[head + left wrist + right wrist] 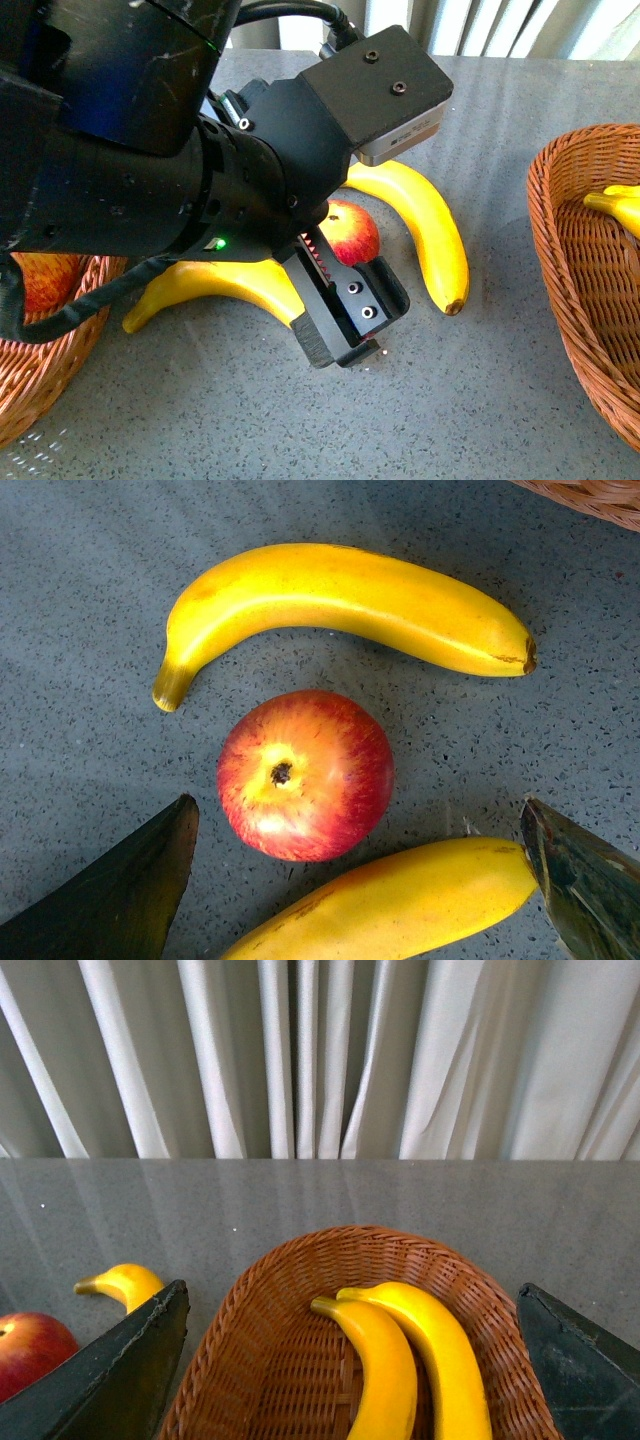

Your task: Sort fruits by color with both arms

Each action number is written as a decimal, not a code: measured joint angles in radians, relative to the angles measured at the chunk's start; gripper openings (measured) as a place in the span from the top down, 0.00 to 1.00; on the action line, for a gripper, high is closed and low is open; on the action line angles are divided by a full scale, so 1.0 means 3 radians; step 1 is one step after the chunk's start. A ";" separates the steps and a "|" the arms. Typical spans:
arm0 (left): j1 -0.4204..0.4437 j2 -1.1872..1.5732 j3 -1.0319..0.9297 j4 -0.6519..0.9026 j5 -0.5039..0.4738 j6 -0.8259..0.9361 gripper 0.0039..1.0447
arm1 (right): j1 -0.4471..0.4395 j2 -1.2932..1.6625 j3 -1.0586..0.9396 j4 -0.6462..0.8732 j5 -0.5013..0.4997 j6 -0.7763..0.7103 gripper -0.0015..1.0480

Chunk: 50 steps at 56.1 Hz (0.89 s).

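**Round red apple streaked with yellow (305,775) lies under the open left gripper (357,810)**

On the grey speckled table (480,400) the apple sits between two long curved yellow bananas. The far banana (425,235) arcs behind it and off to the right. The near banana (210,283) lies just beside it, to the left and front. The black left arm (150,150) reaches over this group with its jaws wide apart. In the left wrist view its fingers (110,890) flank the apple without touching it.

A second red apple (45,280) rests in the woven brown wicker basket (40,390) at the left edge. The right gripper (352,1295) is spread open too and holds nothing. It hovers over the wicker basket on the right (260,1360), where two more yellow bananas (385,1370) lie side by side, touching.
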 joint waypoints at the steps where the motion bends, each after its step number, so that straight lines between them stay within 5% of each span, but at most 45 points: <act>1: -0.0003 0.0020 0.0013 0.0006 -0.0003 0.0001 0.09 | 0.0000 0.0000 0.0000 0.0000 0.0000 0.0000 0.09; 50: 0.0045 0.0676 0.0446 0.0018 0.0000 0.0216 0.09 | 0.0000 0.0000 0.0000 0.0000 0.0000 0.0000 0.09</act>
